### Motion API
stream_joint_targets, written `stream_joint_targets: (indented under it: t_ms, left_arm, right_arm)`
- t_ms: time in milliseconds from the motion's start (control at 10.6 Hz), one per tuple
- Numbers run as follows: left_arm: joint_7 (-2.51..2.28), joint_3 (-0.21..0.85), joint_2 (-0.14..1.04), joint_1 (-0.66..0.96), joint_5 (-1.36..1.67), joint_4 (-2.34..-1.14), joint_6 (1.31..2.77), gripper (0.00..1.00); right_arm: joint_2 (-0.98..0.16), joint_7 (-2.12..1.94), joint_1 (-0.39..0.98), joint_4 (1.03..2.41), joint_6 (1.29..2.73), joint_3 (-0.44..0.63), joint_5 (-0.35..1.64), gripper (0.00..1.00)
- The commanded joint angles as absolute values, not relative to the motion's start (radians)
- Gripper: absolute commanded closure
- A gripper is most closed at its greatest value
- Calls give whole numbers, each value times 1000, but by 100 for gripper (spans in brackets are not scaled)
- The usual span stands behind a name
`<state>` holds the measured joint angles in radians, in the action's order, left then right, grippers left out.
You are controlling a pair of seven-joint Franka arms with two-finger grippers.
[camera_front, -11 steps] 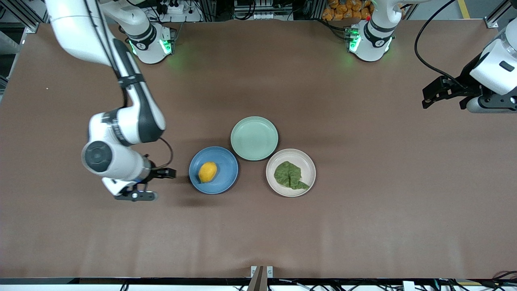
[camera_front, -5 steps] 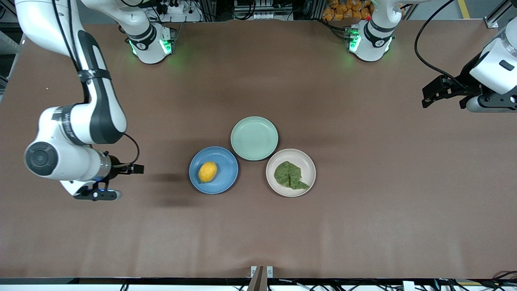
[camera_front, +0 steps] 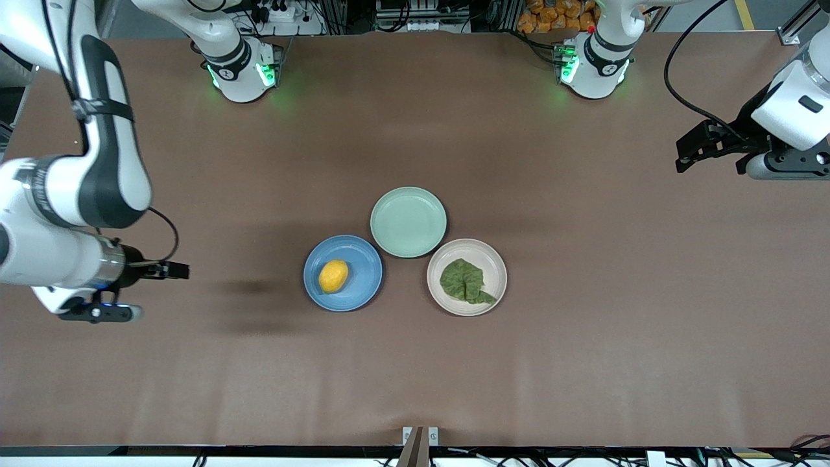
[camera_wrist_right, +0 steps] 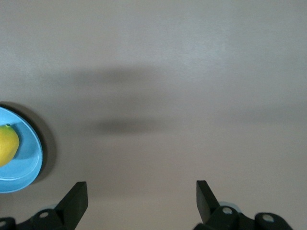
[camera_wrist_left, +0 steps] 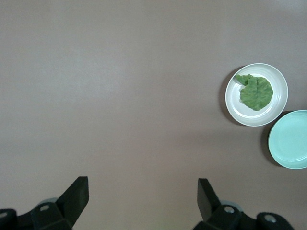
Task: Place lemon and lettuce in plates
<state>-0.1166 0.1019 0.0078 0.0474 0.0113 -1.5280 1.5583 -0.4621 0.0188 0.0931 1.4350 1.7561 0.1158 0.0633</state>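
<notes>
A: Right gripper (camera_front: 170, 270) hangs wide open, empty, toward the right arm's end from the blue plate (camera_front: 363, 290). Left gripper (camera_front: 688, 148) too, waiting.

B: Yep, lemon (camera_front: 333, 276) sits in it, lettuce (camera_front: 465, 281) in the cream plate (camera_front: 496, 259) beside. Looks done.

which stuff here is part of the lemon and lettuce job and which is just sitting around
Part of the job:
- lemon, lying in the blue plate
- lettuce, lying in the beige plate

Just sitting around:
- mint-green plate, with nothing on it, close to both other plates and farther from the front camera than either
- brown table
</notes>
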Motion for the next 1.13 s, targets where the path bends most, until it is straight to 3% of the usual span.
stream_joint_targets:
  t_ms: [0, 471, 1037]
  left_arm:
    - [-104, 106, 11, 41, 26, -1509, 1537, 0]
    - [-98, 101, 9, 41, 25, -1511, 1537, 0]
    - [-103, 103, -5, 41, 25, -1511, 1537, 0]
  right_arm:
    - [-355, 6, 55, 1530, 1740, 100, 57, 0]
    - [-164, 6, 3, 1704, 1746, 91, 58, 0]
    - [-63, 5, -66, 1738, 1744, 49, 58, 0]
